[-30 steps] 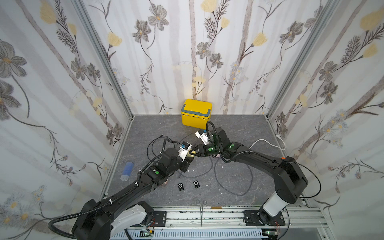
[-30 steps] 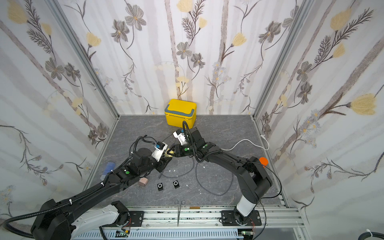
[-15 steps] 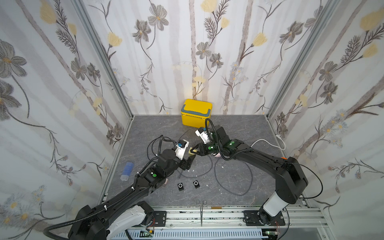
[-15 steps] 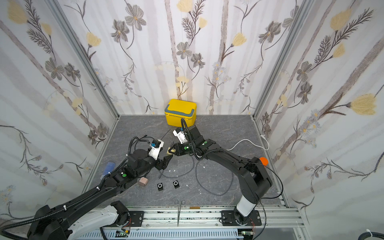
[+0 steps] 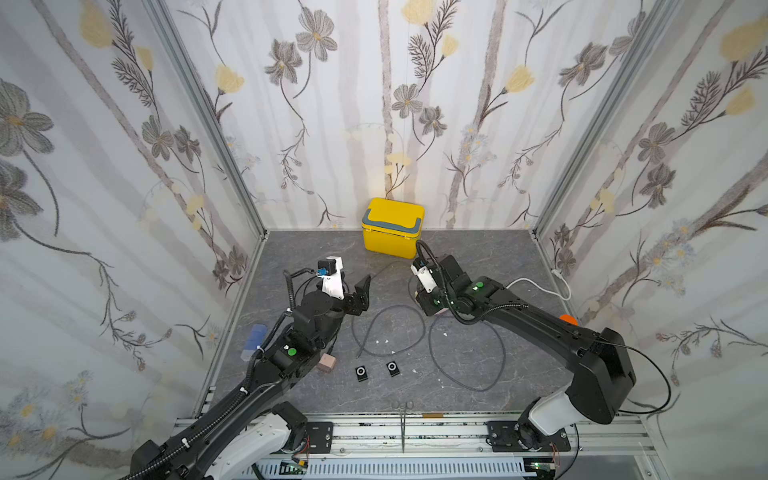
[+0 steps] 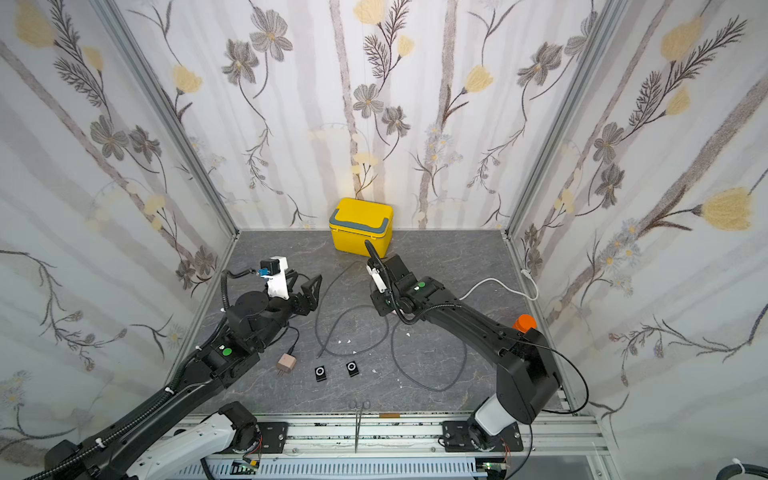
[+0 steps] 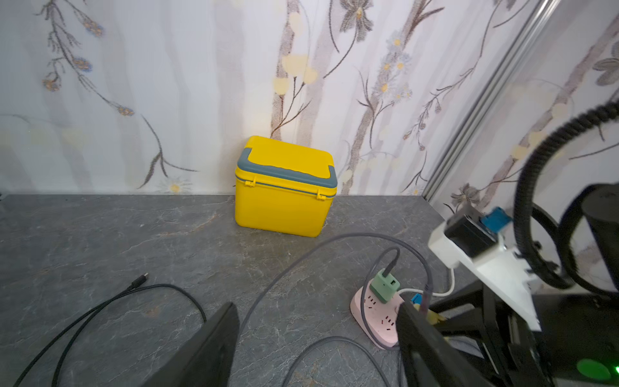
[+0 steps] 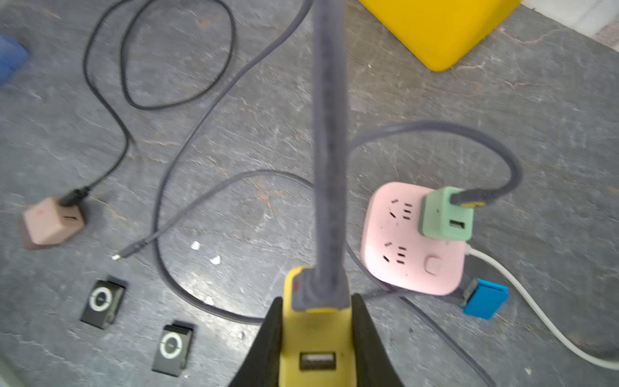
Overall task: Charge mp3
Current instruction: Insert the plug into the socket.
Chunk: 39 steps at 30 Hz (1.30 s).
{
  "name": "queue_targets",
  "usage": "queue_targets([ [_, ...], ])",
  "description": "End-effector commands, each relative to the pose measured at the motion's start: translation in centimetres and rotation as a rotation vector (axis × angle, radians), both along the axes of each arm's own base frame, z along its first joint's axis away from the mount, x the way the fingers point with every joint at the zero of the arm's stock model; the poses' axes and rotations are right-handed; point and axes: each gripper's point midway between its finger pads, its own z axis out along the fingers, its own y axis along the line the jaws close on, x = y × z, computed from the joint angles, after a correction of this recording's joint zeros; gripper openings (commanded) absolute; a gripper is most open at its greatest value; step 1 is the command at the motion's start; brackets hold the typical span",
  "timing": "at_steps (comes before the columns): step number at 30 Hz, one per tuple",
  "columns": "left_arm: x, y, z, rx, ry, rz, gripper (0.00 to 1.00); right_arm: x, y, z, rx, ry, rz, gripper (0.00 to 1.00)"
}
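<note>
Right gripper (image 8: 316,313) clamped on yellow plastic USB charger block (image 8: 315,338), grey cable (image 8: 330,134) plugged in; left gripper (image 7: 316,318) jaws spread, empty; black square mp3 players (image 8: 102,303) lying between both arms, well apart from either gripper

The left gripper (image 7: 316,305) is raised, fingers spread wide, empty; right gripper (image 8: 316,300) angles down, fingers clamped on a charger (image 8: 315,335)

In both top views the right arm (image 5: 540,328) covers the right end effector (image 8: 316,301) and most of the pink power strip (image 8: 395,234), the right wrist view crops the yellow box (image 8: 435,26) and yellow charger (image 8: 316,338), and the blue item (image 5: 254,340) at the table's (image 5: 498,253) 9 o'clock edge is too small to identify.
</note>
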Motion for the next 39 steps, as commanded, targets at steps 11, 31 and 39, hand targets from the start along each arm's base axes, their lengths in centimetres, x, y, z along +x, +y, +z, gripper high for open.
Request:
queue_targets([
  [11,2.8,0.2,0.2,-0.033,0.016,0.113,0.75,5.9,-1.2,-0.3,0.063,-0.240,-0.127,0.00],
  [31,4.0,-0.7,-0.2,-0.020,0.000,0.078,0.74,9.0,-1.9,-4.6,0.068,-0.261,-0.253,0.00],
  [39,4.3,-1.2,-0.4,-0.032,0.004,0.057,0.74,9.3,-2.1,-5.9,0.067,-0.275,-0.274,0.00],
])
